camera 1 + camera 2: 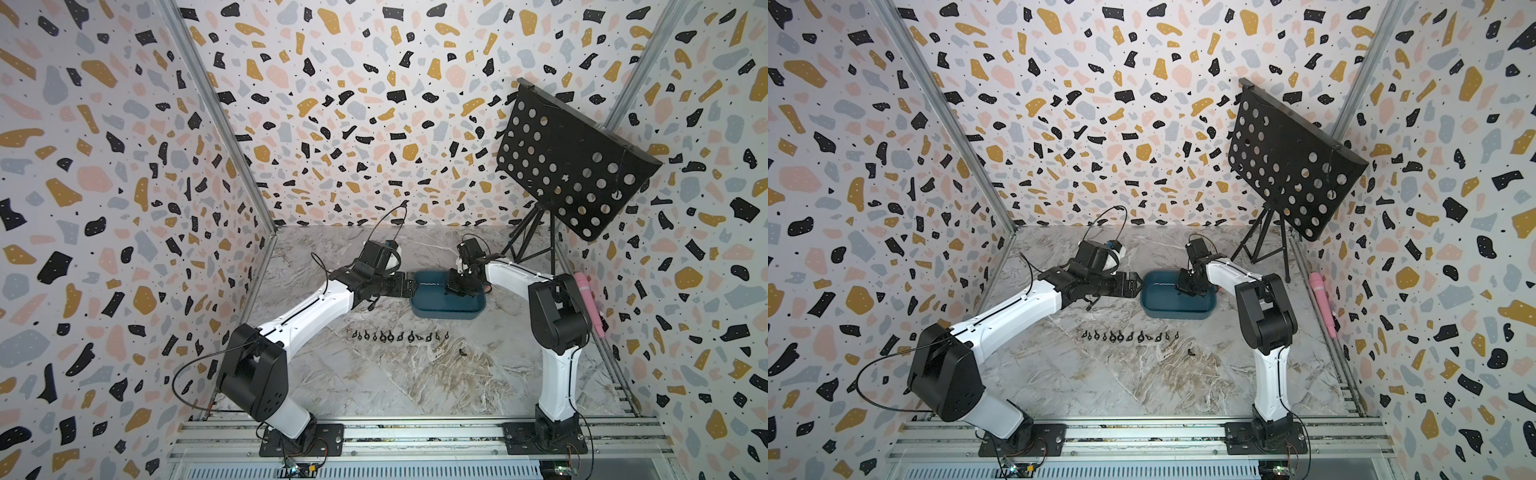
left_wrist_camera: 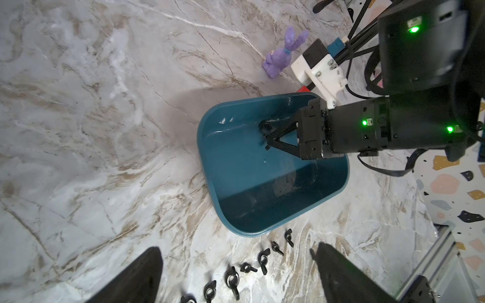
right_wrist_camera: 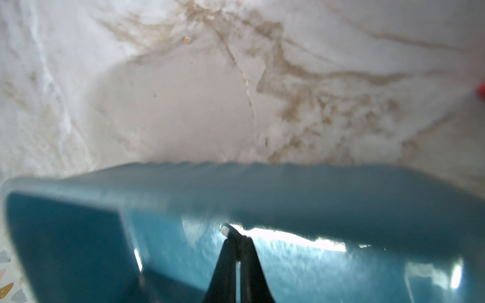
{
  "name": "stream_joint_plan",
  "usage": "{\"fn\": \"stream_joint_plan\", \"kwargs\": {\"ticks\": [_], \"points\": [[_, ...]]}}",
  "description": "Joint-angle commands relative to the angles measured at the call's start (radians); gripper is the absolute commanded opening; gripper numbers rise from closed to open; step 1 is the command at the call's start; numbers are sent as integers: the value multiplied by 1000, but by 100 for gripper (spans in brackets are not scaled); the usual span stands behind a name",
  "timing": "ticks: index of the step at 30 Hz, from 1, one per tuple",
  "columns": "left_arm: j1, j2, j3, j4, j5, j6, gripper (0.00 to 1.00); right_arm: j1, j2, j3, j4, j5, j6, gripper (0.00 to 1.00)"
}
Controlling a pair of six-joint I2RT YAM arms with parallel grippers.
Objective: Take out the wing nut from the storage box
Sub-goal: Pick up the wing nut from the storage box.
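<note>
Right fingers [image 3: 227, 262] pinch wing nut [image 3: 227, 230] inside storage box [image 3: 341, 199].

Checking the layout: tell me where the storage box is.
In both top views the storage box sits mid-table, just behind the row of wing nuts, with the right claw inside it.

Robot lab cell, terrazzo-print walls [image 1: 374, 104], marble-look tabletop [image 1: 415, 382], aluminium mounting rail [image 1: 415, 434]

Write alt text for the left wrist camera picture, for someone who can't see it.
The right arm's shut end effector reaches into a shallow teal-blue plastic storage box on a marble-patterned table. Small black wing nuts lie in a row outside it.
</note>
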Motion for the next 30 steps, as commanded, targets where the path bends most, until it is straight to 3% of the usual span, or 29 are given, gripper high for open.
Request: {"fn": "stream_joint_plan", "kwargs": {"ticks": [1,5,9,21,30], "points": [[3,0,20,24,62,-27,85,1,-126,-36,48,-29,-15,1],[3,25,27,63,111,-56,62,-2,-205,-75,58,-76,-1,1],[-6,49,24,131,148,-89,51,-4,-266,-102,73,-126,32,2],[-100,149,67,299,120,-121,40,-45,-371,-175,122,-277,218,1],[-125,228,136,326,130,-130,32,-59,-387,-189,116,-324,253,1]]}}
